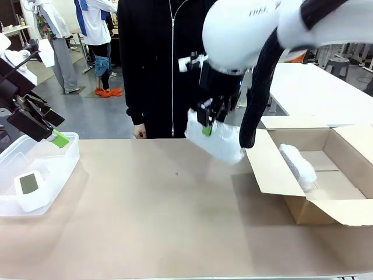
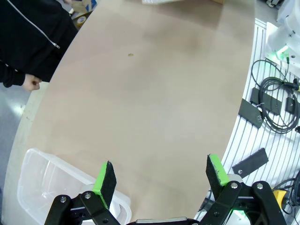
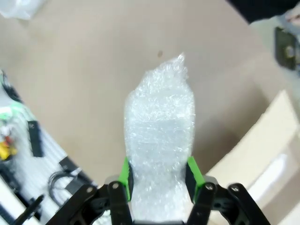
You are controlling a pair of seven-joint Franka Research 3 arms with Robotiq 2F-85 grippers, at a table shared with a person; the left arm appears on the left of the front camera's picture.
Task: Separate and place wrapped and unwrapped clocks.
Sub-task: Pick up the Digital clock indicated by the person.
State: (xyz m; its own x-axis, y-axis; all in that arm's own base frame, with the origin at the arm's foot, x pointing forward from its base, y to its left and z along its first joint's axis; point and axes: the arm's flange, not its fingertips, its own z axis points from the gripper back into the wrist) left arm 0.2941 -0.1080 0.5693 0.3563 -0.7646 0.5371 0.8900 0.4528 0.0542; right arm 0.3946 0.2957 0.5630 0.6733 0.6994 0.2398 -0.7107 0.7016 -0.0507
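My right gripper (image 1: 208, 125) is shut on a bubble-wrapped bundle (image 1: 217, 140), held in the air above the table just left of the cardboard box (image 1: 326, 192). In the right wrist view the wrapped bundle (image 3: 159, 126) stands between the green pads (image 3: 124, 171) and points away. A second wrapped bundle (image 1: 297, 165) lies inside the box. The bare white clock (image 1: 30, 185) with its grey-green screen rests in the clear plastic bin (image 1: 64, 160) at the left. My left gripper (image 1: 51, 131) hangs open over that bin; its fingers (image 2: 105, 178) are spread with nothing between them.
A person in a black zipped jacket (image 1: 157, 64) stands at the far edge, one hand (image 1: 139, 132) near the table. The box's flaps (image 1: 265, 169) stand open. Cables and brackets (image 2: 272, 103) lie beside the table on the robot's side. The brown tabletop (image 1: 163, 216) is bare in the middle.
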